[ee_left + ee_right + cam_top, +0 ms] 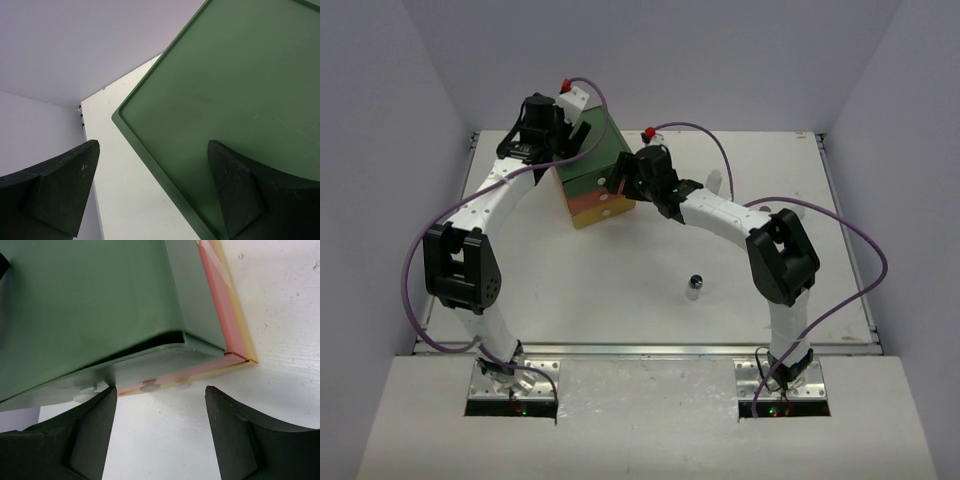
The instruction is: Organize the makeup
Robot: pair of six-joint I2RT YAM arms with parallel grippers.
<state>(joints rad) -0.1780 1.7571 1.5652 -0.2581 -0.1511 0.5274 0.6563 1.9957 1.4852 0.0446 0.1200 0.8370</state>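
— Jar (695,285), black cap, stands on desk (610,300), right of centre, well apart from drawer box (592,170).
— Pincers?
— Left pincer (152,147) released, straddling box's green top edge. Right pincer (160,392) released at drawer fronts; grasping nothing.

The place was a robotics lab, set up as a closed test cell. A white bench (620,290) stood boxed in on three sides by plain pale walls (380,150). Beyond the left fingers (65,185), one of those walls met the bench edge at a corner. Two black-and-white arms (480,215) were bolted to metal plates (540,392) behind the fingers, at the near edge, and purple cables (692,124) looped from them. Under the right fingers (90,435) the bench top was plain white, lightly marked.
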